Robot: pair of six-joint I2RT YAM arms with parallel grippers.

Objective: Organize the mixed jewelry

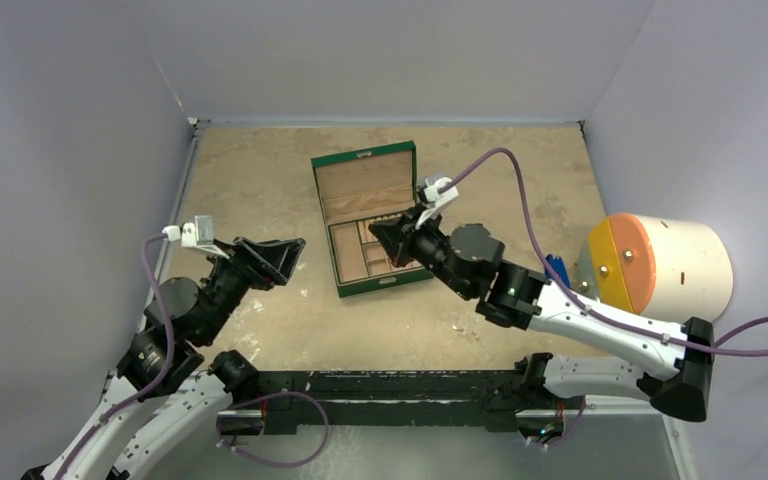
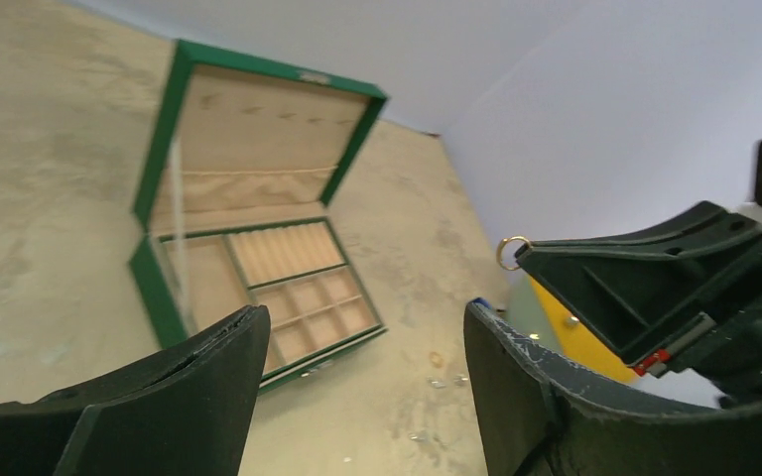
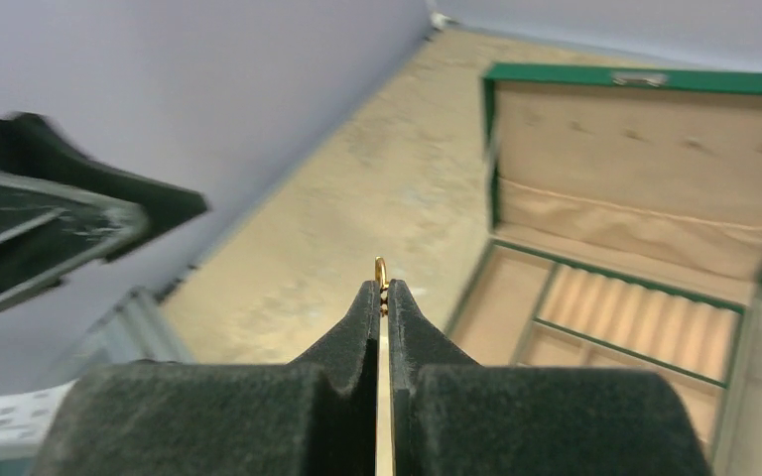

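Right wrist view: our right gripper [image 3: 384, 296] grips a small gold ring [image 3: 381, 269] edgewise; our left gripper [image 2: 367, 332] stands wide, empty. So thin a hold may drop it.

On my top feed I see a green box [image 1: 365, 190] open mid-frame on the beige tabletop [image 1: 250, 180], its lid toward the top. At right, a white drum [image 1: 685, 265] with an orange-and-yellow face lies on its side, with a blue clip [image 1: 558, 268] just left of it.
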